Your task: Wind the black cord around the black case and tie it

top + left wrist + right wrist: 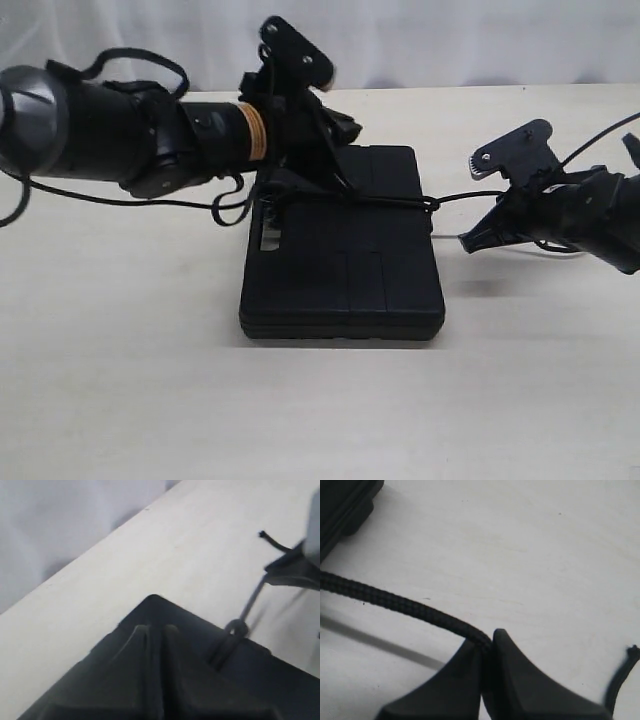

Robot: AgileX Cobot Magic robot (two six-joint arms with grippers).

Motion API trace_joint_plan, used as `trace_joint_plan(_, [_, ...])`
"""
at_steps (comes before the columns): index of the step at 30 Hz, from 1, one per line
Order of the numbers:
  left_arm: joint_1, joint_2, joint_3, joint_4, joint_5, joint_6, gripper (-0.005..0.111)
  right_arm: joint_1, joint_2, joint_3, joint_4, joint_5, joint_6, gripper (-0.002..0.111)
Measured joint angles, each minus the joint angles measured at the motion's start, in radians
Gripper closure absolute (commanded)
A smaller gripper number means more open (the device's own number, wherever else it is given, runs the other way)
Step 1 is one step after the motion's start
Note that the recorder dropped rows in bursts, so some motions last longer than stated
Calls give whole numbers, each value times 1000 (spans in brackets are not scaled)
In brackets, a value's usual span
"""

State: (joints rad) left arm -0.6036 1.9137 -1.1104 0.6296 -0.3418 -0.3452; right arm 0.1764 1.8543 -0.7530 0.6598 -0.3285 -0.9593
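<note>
black case point(345, 275): flat, mid-table point(120, 390) | black cord point(460, 196): taut across lid, knotted at right edge | right gripper point(487, 641): clamped on cord beside case, likely cinching knot | left gripper point(318, 150): over far-left lid, moving in the air; jaws hidden, cannot tell

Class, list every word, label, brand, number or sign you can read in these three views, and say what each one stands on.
No text can be read in any view.
On the black case: no label or brand shows.
On the black cord: no tag.
On the right hand: no marking.
On the table: no print.
</note>
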Motion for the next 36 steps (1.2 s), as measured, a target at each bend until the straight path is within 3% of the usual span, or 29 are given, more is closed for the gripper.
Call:
trace_joint_plan(1, [0,39,0,79,-61,-16,107,0,0,0,0,0,2,104])
trace_joint_plan(4, [21,133,0,209,-80,-32,107,0,0,0,0,0,2,104])
trace_joint_plan(9, [70,196,-2,252,-81,-63,107,0,0,-17,0,15,9,104])
trace_joint_plan(17, [90,205,-8,252,-90,-96,107,0,0,-26,0,22,9,104])
trace_joint_plan(23, [91,149,-8,388,-232,-222,107,-4,0,-26,0,22,7,104])
trace_joint_plan(30, [91,161,-12,299,-251,-49,107,-13,0,-26,1,28,7,104])
trace_joint_plan(36, [91,230,-20,272,-210,-9,107,-13,0,-26,1,30,7,104])
